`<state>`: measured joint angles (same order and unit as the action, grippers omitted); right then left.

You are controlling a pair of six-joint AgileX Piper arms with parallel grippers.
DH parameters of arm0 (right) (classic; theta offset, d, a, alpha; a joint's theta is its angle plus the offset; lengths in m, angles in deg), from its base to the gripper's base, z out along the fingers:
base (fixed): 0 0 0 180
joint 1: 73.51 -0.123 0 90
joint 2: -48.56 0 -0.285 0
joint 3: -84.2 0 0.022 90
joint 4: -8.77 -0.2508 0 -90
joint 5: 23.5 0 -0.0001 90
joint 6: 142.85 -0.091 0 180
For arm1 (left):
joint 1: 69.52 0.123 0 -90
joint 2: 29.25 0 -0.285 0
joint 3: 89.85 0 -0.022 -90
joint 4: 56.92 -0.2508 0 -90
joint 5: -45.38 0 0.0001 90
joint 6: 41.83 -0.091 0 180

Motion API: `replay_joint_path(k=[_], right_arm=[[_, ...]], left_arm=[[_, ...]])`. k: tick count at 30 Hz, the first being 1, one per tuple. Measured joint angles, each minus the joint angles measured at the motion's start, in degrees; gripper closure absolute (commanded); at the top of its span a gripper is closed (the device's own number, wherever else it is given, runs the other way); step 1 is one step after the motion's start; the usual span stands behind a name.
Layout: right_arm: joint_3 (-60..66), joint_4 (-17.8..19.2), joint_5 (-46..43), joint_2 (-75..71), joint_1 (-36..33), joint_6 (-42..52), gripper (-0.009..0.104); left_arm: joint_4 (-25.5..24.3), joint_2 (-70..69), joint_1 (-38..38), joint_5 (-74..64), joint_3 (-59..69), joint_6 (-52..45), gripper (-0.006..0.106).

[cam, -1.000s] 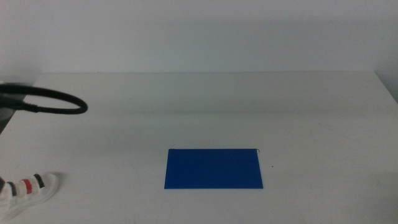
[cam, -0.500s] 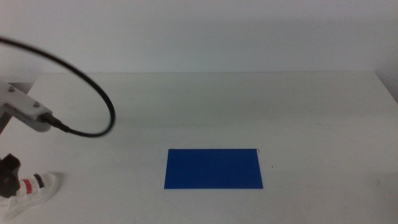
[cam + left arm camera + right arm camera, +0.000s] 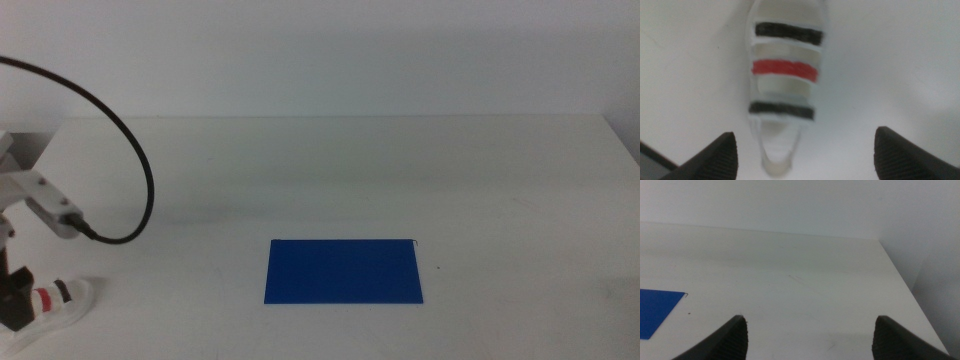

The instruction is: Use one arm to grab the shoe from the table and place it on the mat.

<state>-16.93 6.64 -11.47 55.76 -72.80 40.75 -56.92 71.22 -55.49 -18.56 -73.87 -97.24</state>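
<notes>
The white shoe (image 3: 58, 303) with black and red straps lies on the white table (image 3: 400, 180) at the front left corner. The left arm (image 3: 30, 200) reaches down over it from the left, and its gripper (image 3: 15, 305) hangs just above the shoe's near end. In the left wrist view the shoe (image 3: 786, 75) lies between the wide-apart jaws of the open, empty left gripper (image 3: 807, 155). The blue mat (image 3: 343, 270) lies flat at the table's middle front, well to the right of the shoe. The right gripper (image 3: 810, 335) is open and empty, out of the middle view.
A black cable (image 3: 120, 150) loops from the left arm over the table's left part. A corner of the mat (image 3: 657, 310) shows in the right wrist view. The table's right edge (image 3: 905, 280) runs close beside the right gripper.
The left arm has swung into view from the left and come down over the shoe. The shoe and the mat have not moved.
</notes>
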Motion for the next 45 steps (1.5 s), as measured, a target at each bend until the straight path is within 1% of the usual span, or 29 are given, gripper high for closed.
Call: replay_joint_path(k=[10,12,14,17,18,22,25,27,31,35,45], right_arm=[[0.0,0.0,0.0,0.0,0.0,0.0,0.031],[0.0,0.0,0.0,0.0,0.0,0.0,0.031],[0.0,0.0,0.0,0.0,0.0,0.0,0.031],[0.0,0.0,0.0,0.0,0.0,0.0,0.031],[0.0,0.0,0.0,0.0,0.0,0.0,0.031],[0.0,0.0,0.0,0.0,0.0,0.0,0.031],[0.0,0.0,0.0,0.0,0.0,0.0,0.031],[0.0,0.0,0.0,0.0,0.0,0.0,0.031],[0.0,0.0,0.0,0.0,0.0,0.0,0.031],[0.0,0.0,0.0,0.0,0.0,0.0,0.031],[0.0,0.0,0.0,0.0,0.0,0.0,0.031]], left_arm=[[-0.57,10.12,0.02,5.41,-0.06,-0.38,0.007],[-0.57,11.39,0.02,5.91,-0.06,-0.38,0.009],[-0.57,12.24,0.02,6.09,-0.06,-0.38,0.013],[-0.63,12.73,0.02,6.16,-0.2,-0.38,0.027],[-0.69,12.73,0.02,6.01,-0.43,-0.38,0.034],[-0.81,12.73,0.02,4.95,-2.03,0.42,0.068],[-0.81,12.73,0.02,2.99,-3.63,2.36,0.091],[-0.81,12.73,-0.46,1.14,-4.56,3.24,0.102],[-1.67,12.68,-3.76,-2.13,-5.95,4.49,0.102],[-2.85,12.56,-9.64,-4.4,-9.14,5.78,0.102],[-2.66,12.56,-26.08,-4.86,-21.53,8.25,0.102]])
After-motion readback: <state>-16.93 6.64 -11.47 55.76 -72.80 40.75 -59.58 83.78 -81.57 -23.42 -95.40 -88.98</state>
